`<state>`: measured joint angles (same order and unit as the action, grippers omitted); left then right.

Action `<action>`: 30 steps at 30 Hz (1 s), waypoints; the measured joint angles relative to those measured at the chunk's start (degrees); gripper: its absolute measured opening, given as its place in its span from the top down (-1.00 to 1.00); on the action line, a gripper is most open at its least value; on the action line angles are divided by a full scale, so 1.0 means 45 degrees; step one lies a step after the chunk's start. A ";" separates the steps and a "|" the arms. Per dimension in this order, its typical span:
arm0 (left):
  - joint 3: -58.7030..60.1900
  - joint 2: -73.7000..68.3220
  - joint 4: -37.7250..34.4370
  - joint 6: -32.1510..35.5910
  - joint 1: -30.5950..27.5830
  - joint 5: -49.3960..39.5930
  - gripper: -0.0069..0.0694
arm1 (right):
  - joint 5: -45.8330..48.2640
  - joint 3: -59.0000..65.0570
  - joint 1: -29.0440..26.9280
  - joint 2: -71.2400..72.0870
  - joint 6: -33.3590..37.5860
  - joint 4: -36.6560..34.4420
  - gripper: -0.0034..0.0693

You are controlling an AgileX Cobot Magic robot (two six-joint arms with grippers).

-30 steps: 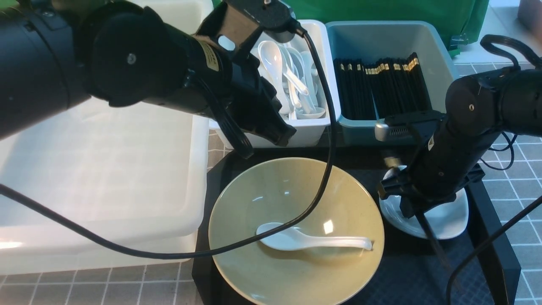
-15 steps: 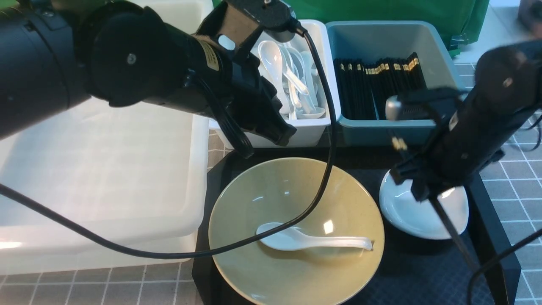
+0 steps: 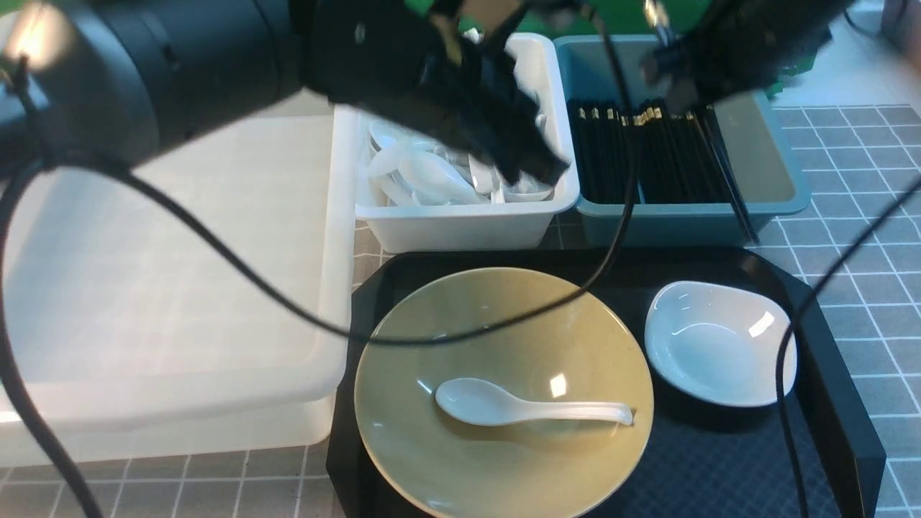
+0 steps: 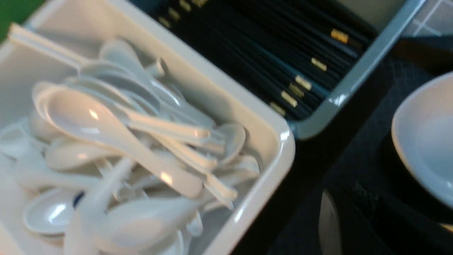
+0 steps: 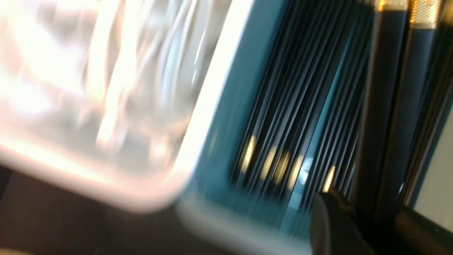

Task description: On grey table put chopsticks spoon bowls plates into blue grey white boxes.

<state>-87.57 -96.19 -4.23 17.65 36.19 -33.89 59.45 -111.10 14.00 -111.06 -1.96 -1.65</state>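
DINNERWARE SORT: The right fingers point(image 5: 331, 226), clamped near the gold-banded ends of the chopsticks point(image 3: 723, 173), hold the pair slanting above the blue box point(image 3: 691, 224), which is stacked with black sticks. In the front view the tips cross the box's near rim, toward the tray point(image 3: 719, 467). The drop looks likeliest to go cleanly if the pair is swung in line with the stack and lowered inside the walls before the fingers part, so the tips do not catch the rim. The left fingers point(image 3: 531, 167), pressed together with nothing seen between them, hover over the white box point(image 3: 460, 232) of spoons. One spoon point(image 3: 529, 410) lies in the bowl point(image 3: 468, 324), with the plate point(image 3: 719, 345) just beside it. Both sit on the tray, on the bench point(image 3: 856, 151).
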 joint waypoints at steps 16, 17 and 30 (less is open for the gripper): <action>-0.0533 0.0023 0.0655 -0.0059 -0.0808 0.0680 0.85 | -0.2311 -0.5980 -0.1470 -0.5690 -0.1782 -0.0013 0.51; -0.0533 0.0023 0.0556 -0.0091 -0.1029 0.0711 0.85 | -0.2262 -0.5974 -0.1474 -0.6089 -0.1953 -0.0013 0.51; -0.0533 0.0381 0.0041 -0.0499 -0.2096 -0.0009 0.85 | 0.1825 -0.7312 -0.1474 -0.6771 -0.0840 -0.0081 -0.19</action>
<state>-89.96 -94.48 -4.04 15.40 26.76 -33.93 67.66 -144.01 7.37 -141.53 -5.74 -2.01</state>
